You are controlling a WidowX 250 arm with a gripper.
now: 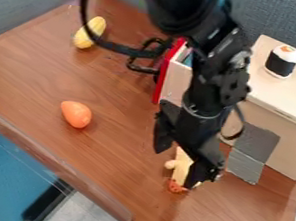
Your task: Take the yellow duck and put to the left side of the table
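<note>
The gripper (177,167) hangs low over the right-centre of the brown table, its two fingers spread apart. Below and between them lies the pale yellow duck (181,167), its orange end pointing toward the near edge. The right finger overlaps the duck's right side from this angle, and the left one stands off to its upper left. Whether either finger touches the duck I cannot tell. Part of the duck is hidden behind the gripper.
An orange egg-shaped object (76,114) lies on the left of the table (116,149), with yellow toy corn (90,32) farther back. A wooden box (275,139) with a red-fronted drawer stands right, holding a sushi toy (282,61) on top. A clear rim (57,165) edges the front left.
</note>
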